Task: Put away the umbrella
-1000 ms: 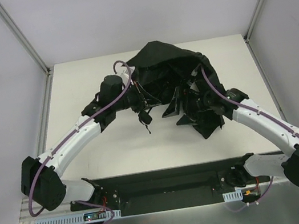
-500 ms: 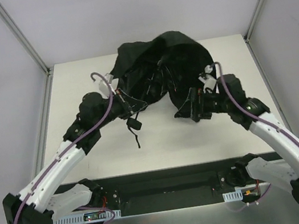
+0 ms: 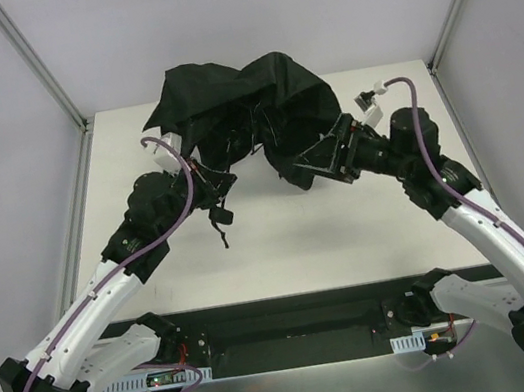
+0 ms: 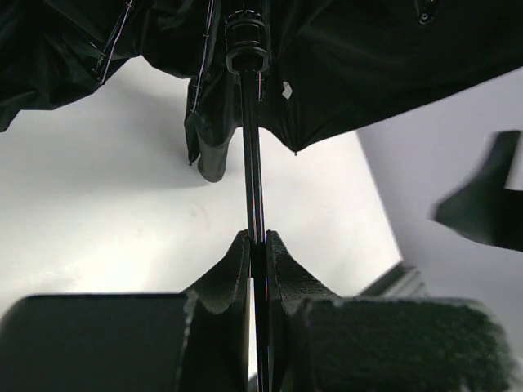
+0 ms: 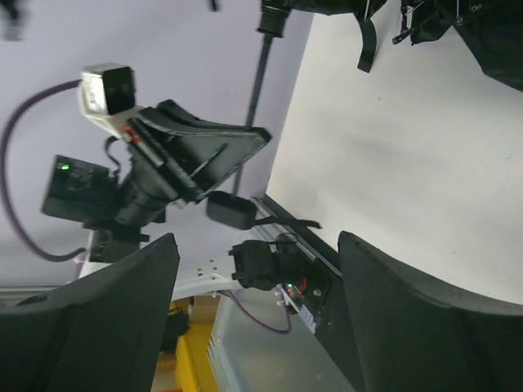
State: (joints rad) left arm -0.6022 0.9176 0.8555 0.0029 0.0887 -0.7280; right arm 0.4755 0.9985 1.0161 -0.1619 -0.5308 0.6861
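Observation:
The umbrella's black canopy [image 3: 238, 104] hangs half open and crumpled above the back of the table. My left gripper [image 3: 218, 176] is shut on the thin black shaft [image 4: 252, 163], which runs up from between its fingers [image 4: 257, 245] into the canopy [image 4: 368, 57]. The knob handle [image 3: 222, 216] dangles below the gripper with its cord. My right gripper [image 3: 315, 160] stands open beside the canopy's right edge, nothing between its fingers [image 5: 425, 318]. The right wrist view shows the left gripper [image 5: 196, 155], the shaft [image 5: 260, 73] and the knob [image 5: 231, 211].
The white table [image 3: 350, 231] lies below both arms. Grey walls with metal corner posts [image 3: 41, 67] close in the left, back and right. A black base plate [image 3: 295, 327] holds both arm bases at the near edge.
The left arm has carried the umbrella up and to the left, and the canopy has spread wider. The right gripper has come out of the fabric and now sits open at its right edge.

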